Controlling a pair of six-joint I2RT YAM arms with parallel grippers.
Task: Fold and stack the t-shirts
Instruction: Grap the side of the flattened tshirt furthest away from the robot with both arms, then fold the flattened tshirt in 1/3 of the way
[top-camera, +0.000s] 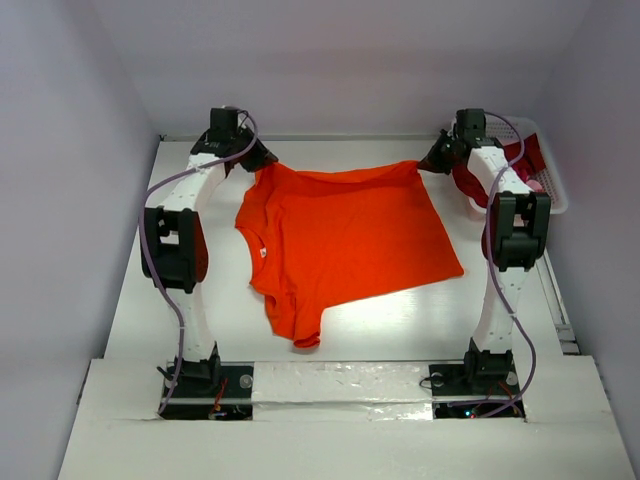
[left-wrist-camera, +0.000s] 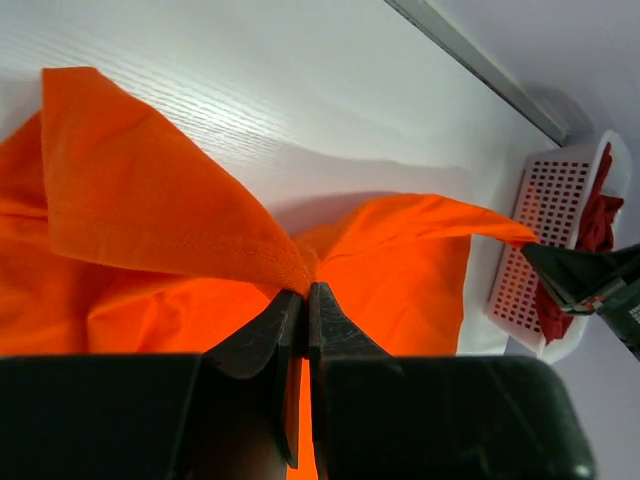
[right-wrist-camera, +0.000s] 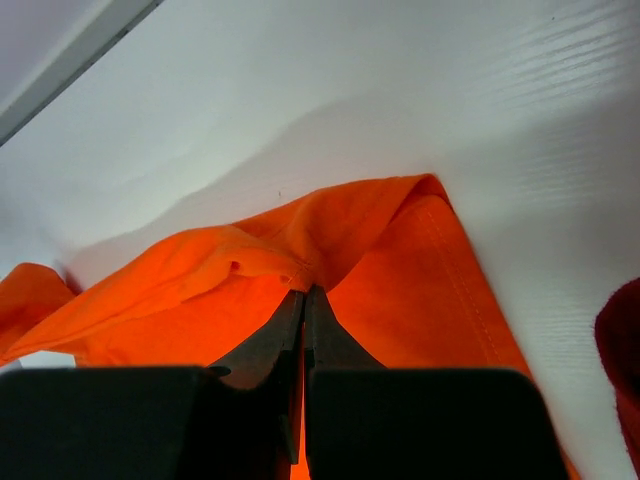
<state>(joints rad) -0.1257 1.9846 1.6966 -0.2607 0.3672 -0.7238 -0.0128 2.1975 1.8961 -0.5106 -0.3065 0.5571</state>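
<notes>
Matt orange cloth t-shirt (top-camera: 350, 235), white plastic lattice basket (left-wrist-camera: 545, 200), faintly grained white table (top-camera: 400, 320)

We are counting one orange t-shirt (top-camera: 350, 235), one white basket (top-camera: 556, 185) at the table's (top-camera: 400, 320) far right corner, red shirts (top-camera: 530, 155) inside it whose number we cannot tell, and two grippers: left gripper (top-camera: 262, 160) and right gripper (top-camera: 430, 163).

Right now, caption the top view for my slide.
Left gripper and right gripper hold the orange t-shirt by its far corners; red shirts sit in the basket.
</notes>
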